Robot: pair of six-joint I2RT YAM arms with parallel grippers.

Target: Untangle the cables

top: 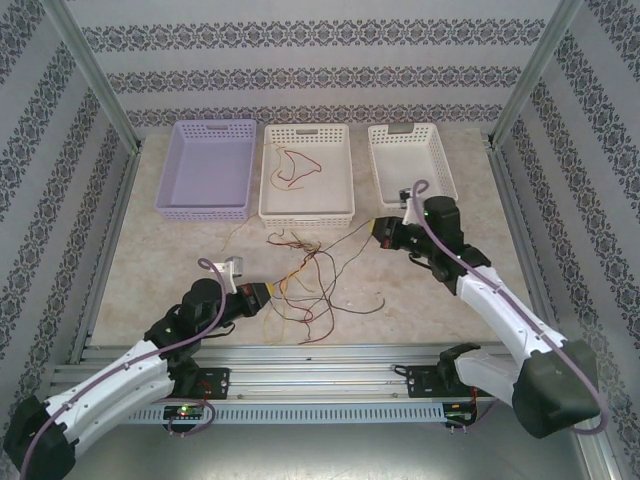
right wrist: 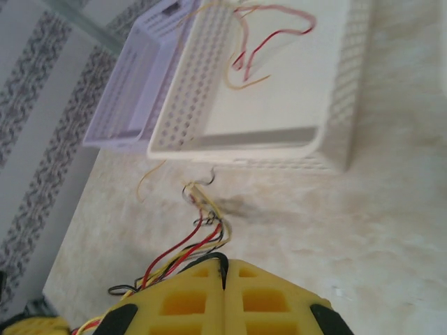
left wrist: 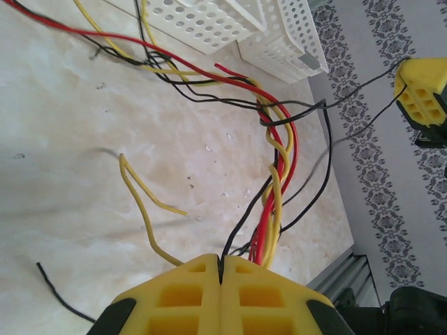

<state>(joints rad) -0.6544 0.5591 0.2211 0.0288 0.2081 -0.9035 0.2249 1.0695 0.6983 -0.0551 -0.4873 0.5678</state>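
1. Pinching a thin black cable (left wrist: 274,183): left gripper (left wrist: 221,269), fingers pressed together.
2. Right gripper (right wrist: 223,269) clamped on black strands, at tangle's 2 o'clock.
3. Tangle on beige marbled tabletop (top: 180,262), 6 o'clock of white perforated plastic basket (top: 305,214).

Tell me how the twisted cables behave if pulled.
Probably floppy: the cables lie in loose curves on the table. The red-yellow twist likely tightens rather than sliding free. Being thin, the black one may slip through the left fingers.
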